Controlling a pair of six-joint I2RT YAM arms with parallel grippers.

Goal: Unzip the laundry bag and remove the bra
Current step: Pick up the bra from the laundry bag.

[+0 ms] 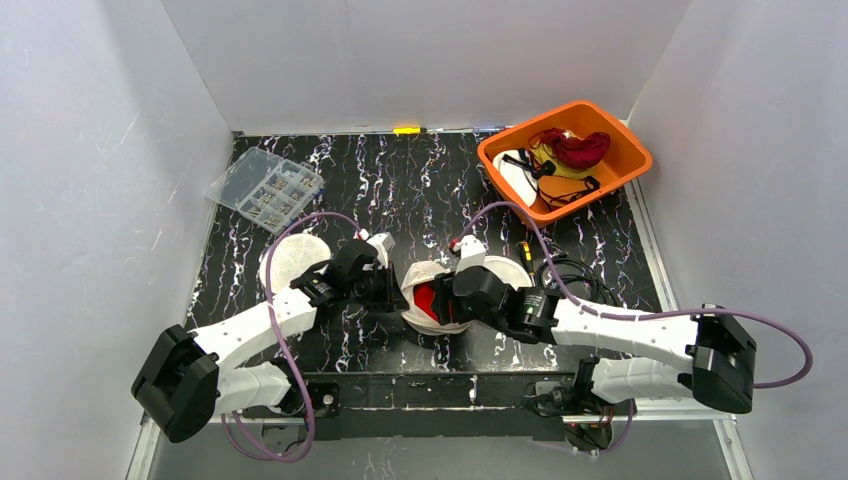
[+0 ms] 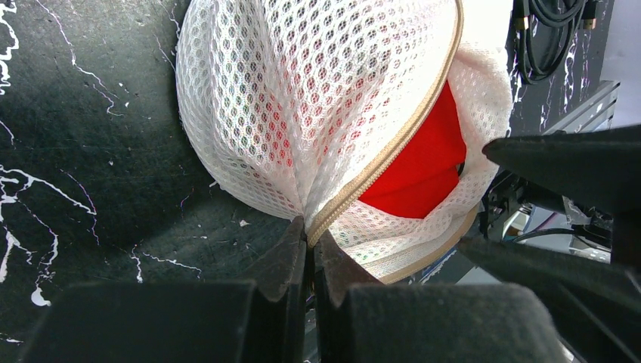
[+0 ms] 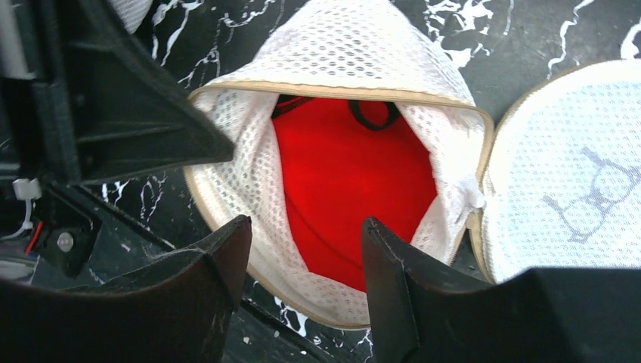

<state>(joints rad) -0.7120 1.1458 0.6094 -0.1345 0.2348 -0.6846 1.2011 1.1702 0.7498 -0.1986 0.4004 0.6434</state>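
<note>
The white mesh laundry bag (image 1: 428, 275) lies at the table's near middle, between my two grippers. Its tan zipper (image 2: 393, 147) is parted, and the mouth gapes toward the right arm. The red bra (image 3: 348, 181) shows inside, with a dark strap at its far end. My left gripper (image 2: 310, 238) is shut on the bag's mesh right at the zipper edge. My right gripper (image 3: 306, 234) is open and hovers just before the mouth. Its fingers frame the bra (image 2: 419, 166) without touching it.
An orange bin (image 1: 605, 190) with garments stands at the back right. A clear parts box (image 1: 264, 188) is at the back left. Flat white mesh discs lie to the left (image 1: 293, 262) and right (image 3: 567, 189) of the bag. Black cable (image 1: 570, 275) coils near the right arm.
</note>
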